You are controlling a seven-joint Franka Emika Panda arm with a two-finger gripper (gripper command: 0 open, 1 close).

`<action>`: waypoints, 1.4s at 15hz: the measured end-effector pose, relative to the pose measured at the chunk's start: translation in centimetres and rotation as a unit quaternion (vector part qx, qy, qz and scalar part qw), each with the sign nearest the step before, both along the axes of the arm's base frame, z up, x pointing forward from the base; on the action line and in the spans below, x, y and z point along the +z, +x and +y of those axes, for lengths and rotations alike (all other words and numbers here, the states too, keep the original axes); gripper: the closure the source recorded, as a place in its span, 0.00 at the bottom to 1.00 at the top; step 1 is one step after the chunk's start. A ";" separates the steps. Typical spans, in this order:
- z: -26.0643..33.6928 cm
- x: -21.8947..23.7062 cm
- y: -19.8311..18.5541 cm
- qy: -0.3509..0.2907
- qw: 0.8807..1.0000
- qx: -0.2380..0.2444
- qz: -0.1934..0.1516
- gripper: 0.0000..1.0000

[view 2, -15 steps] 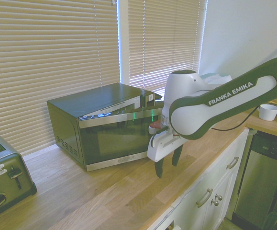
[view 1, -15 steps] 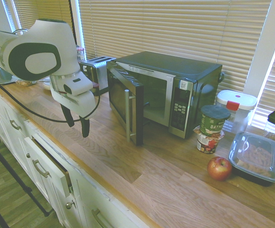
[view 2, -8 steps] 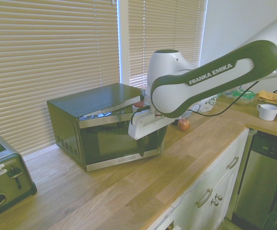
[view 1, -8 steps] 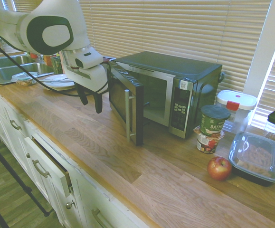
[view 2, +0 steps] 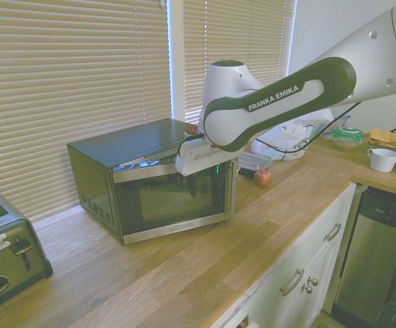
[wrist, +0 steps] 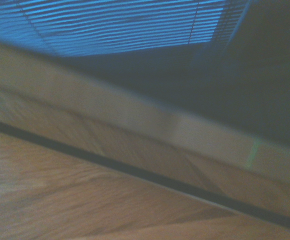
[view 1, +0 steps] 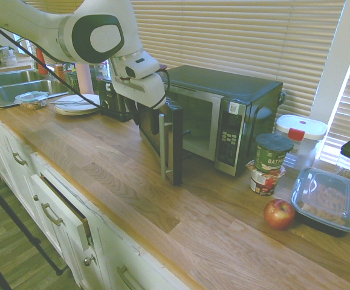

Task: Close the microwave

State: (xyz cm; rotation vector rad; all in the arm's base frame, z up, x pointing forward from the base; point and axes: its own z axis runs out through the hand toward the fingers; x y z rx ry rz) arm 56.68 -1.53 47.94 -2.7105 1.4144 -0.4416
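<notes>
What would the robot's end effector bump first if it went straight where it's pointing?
Probably the wooden countertop: the end effector points down by the outer side of the open microwave door. It might brush the door first; depth is unclear.

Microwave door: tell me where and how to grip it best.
Best gripped, I'd judge, at the middle of the vertical bar handle, coming from the counter's front side with one finger on each side of the bar. The handle is slim and upright, stands off the door's outer face, and the door hangs ajar, facing outward.
</notes>
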 end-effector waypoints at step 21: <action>-1.0 0.3 10.5 0.001 1.000 -0.011 -0.020 0.00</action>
